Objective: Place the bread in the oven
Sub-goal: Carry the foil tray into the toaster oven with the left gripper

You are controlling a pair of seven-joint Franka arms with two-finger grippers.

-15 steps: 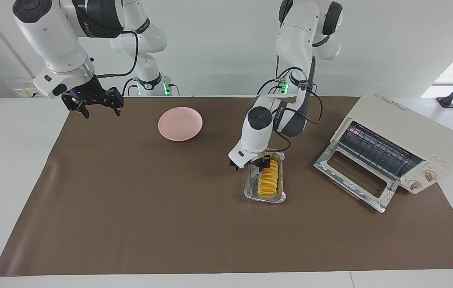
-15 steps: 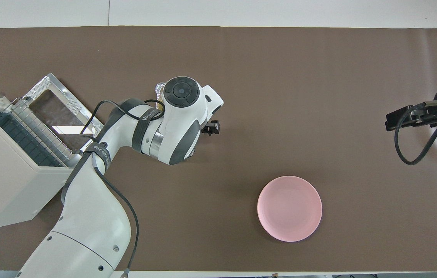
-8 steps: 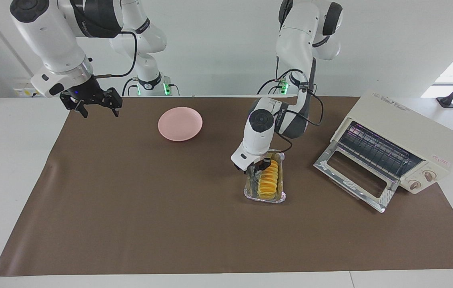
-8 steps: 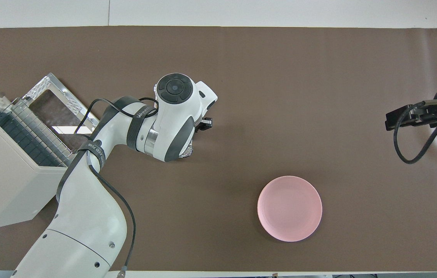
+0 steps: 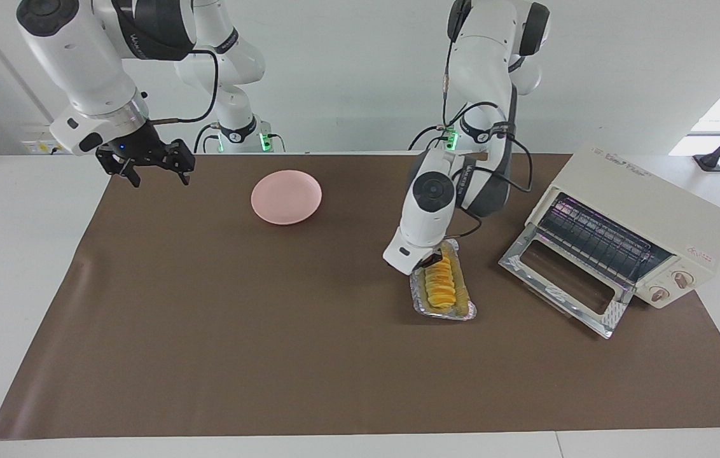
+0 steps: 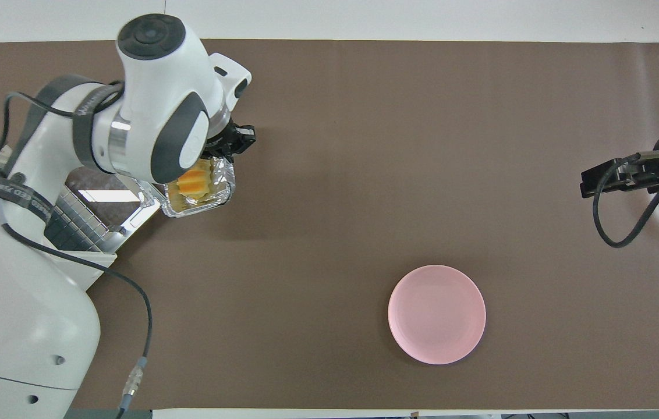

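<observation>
Starting close to the robots, we find the pink plate [image 5: 286, 196] bare on the brown mat [image 5: 207, 331], and the right gripper [image 5: 155, 173] waiting up in the air over the mat's edge at the right arm's end, its jaws spread and holding nothing. The cream toaster oven [image 5: 643, 213] stands at the left arm's end with its glass door [image 5: 560, 280] dropped fully open and the wire rack [image 5: 595, 238] exposed. Farther out, just beside that door, is the foil tray [image 5: 462, 313] with the bread [image 5: 439, 286] lying lengthwise in it. The left gripper [image 5: 431, 259] is up off the mat at the tray's robot-side end, against the rim. The jaws are clenched on the foil, and the tray is held up off the mat. We judge the step in hand to be carrying tray and loaf to the oven. To do it well we want a firm bite on the thin rim, since foil buckles easily. We keep the tray level so the loaf does not slide out, come over the open door rather than across its edge, and slide it onto the rack.
</observation>
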